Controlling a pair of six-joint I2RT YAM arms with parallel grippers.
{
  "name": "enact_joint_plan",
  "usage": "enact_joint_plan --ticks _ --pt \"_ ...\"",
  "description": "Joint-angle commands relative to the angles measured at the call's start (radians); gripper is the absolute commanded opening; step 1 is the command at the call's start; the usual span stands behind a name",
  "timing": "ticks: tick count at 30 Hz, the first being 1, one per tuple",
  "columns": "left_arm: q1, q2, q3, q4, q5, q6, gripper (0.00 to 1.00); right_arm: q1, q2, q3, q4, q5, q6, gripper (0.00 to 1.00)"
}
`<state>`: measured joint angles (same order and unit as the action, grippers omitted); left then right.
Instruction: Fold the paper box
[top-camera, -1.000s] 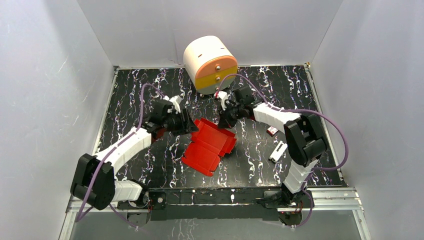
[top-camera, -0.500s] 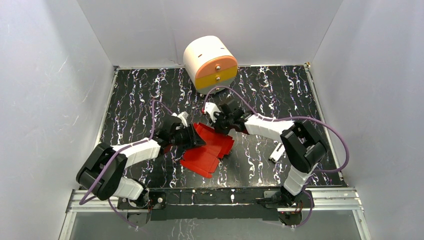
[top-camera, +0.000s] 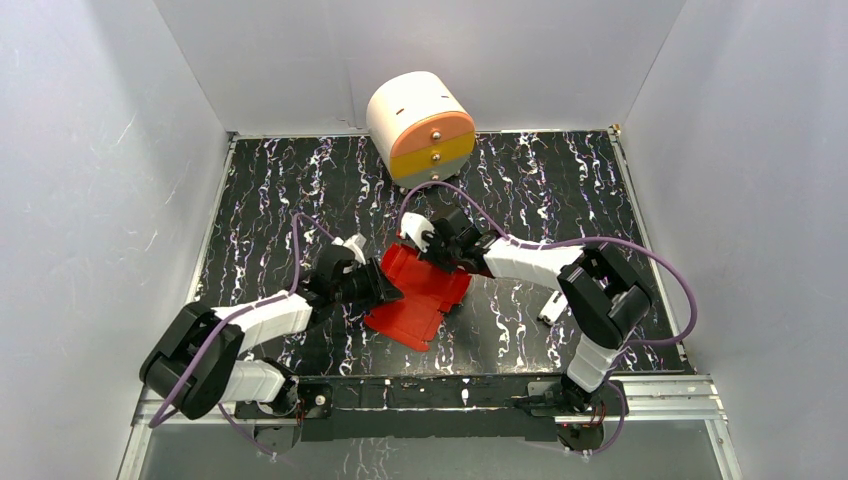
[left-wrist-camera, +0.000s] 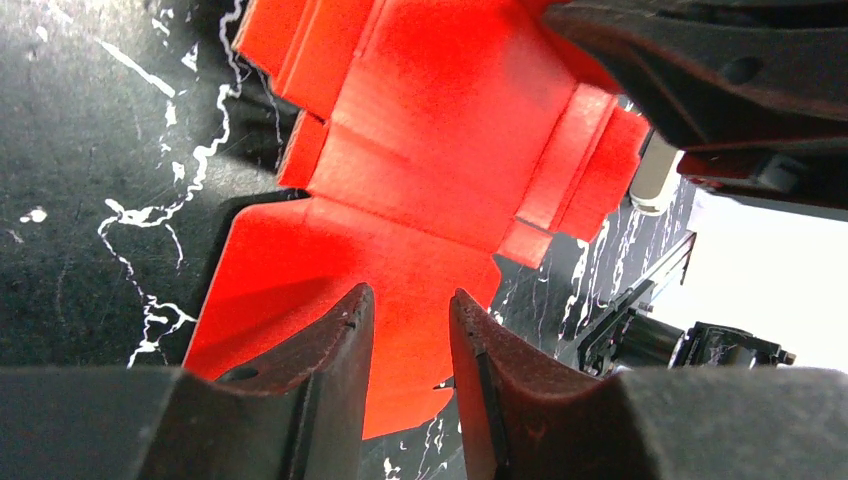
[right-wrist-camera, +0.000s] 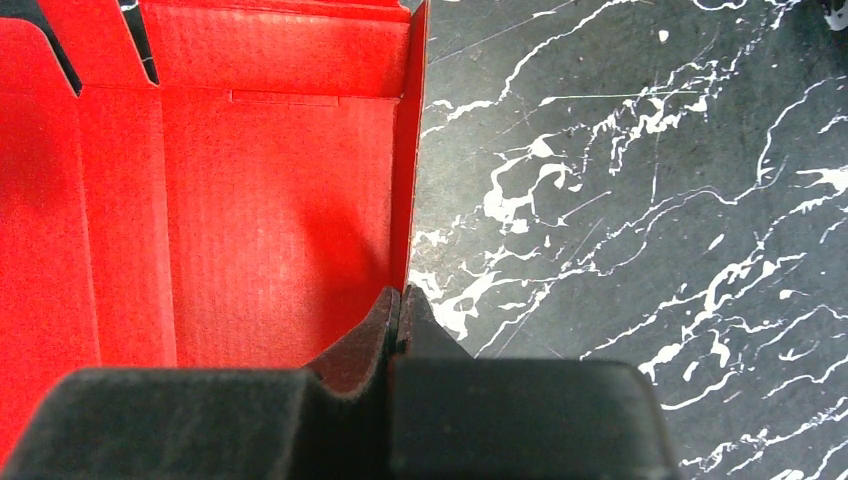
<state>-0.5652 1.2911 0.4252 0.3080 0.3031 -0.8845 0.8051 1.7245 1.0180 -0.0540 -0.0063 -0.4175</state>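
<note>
The paper box (top-camera: 422, 298) is a bright red flapped card sheet, partly folded, lying on the black marbled table between my two arms. My left gripper (top-camera: 392, 293) sits at its left side. In the left wrist view the gripper (left-wrist-camera: 410, 305) is open, its jaws a narrow gap apart and held low over a flat red panel (left-wrist-camera: 430, 130). My right gripper (top-camera: 430, 260) is at the sheet's far edge. In the right wrist view the gripper (right-wrist-camera: 402, 298) is shut on the upright edge of a raised red wall (right-wrist-camera: 408, 150). The open inner panels (right-wrist-camera: 270, 200) lie to its left.
A round white, orange and yellow drawer unit (top-camera: 420, 128) stands at the back centre. A small white bar (top-camera: 552, 305) lies by the right arm's elbow. White walls enclose the table on three sides. A metal rail (top-camera: 430, 392) runs along the near edge.
My right gripper has stayed at the box's far edge. My left gripper has drawn back toward the near edge, along the sheet's left side.
</note>
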Motion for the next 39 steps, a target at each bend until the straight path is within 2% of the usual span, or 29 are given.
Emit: enact_joint_plan --ticks 1,11,21,39 --pt "-0.004 0.029 -0.005 0.08 0.03 -0.046 0.3 0.009 -0.054 0.05 0.003 0.049 -0.038 0.0" --pt "-0.007 0.097 0.049 0.187 0.031 -0.096 0.2 0.041 -0.052 0.107 -0.033 0.081 -0.058 0.0" --pt "-0.01 0.254 0.1 0.217 0.022 -0.104 0.14 0.058 -0.054 0.146 -0.053 0.085 -0.06 0.0" --pt "-0.013 0.353 0.087 0.283 -0.034 -0.105 0.13 0.136 -0.106 0.16 -0.11 0.059 -0.018 0.0"
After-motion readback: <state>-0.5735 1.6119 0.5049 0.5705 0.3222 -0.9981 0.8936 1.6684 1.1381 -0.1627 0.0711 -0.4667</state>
